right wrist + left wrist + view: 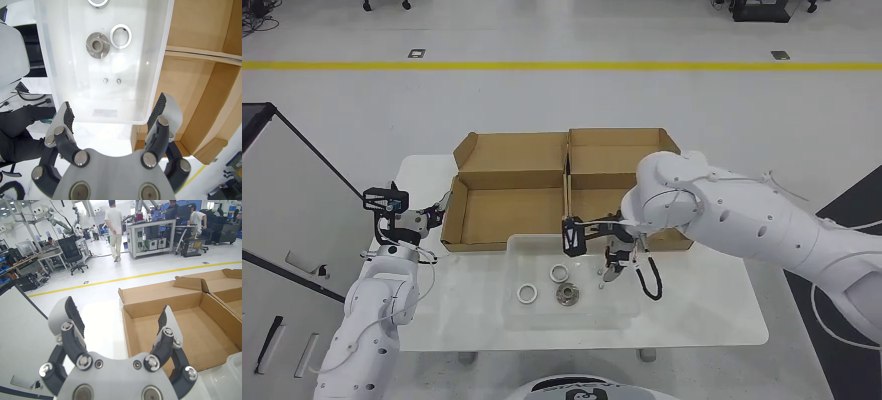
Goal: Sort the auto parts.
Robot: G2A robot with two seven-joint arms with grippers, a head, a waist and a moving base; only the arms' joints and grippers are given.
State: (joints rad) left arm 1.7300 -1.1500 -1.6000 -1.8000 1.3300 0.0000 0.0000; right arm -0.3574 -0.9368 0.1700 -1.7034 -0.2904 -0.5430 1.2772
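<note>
cardboard boxes: two, lids folded back, set side by side along the far edge of the tabletop [712, 310]; left box [504, 215] and right box [592, 200] share a touching middle wall.
clear bin [542, 245]: see-through plastic, mid tabletop toward the near edge, its far wall close against the boxes' front walls.
far ring [559, 272]: pale metal, flat on the bin floor, nearer the bin's far wall.
left ring [526, 294]: same sort, apart from the first, toward the bin's left end.
flanged hub [565, 294]: grey disc with a raised centre bore, lying flat just beside the far ring, on its near side.
bolts [105, 80]: two small ones, heads up, side by side but not touching, in the bin's right half, apart from the hub.
left gripper [118, 306]: fingers spread wide, nothing between them; over the tabletop's left edge, just outside the left box's left wall.
right gripper [114, 100]: fingers spread, nothing held; above the bin's right end, beside the right box's front wall.
</note>
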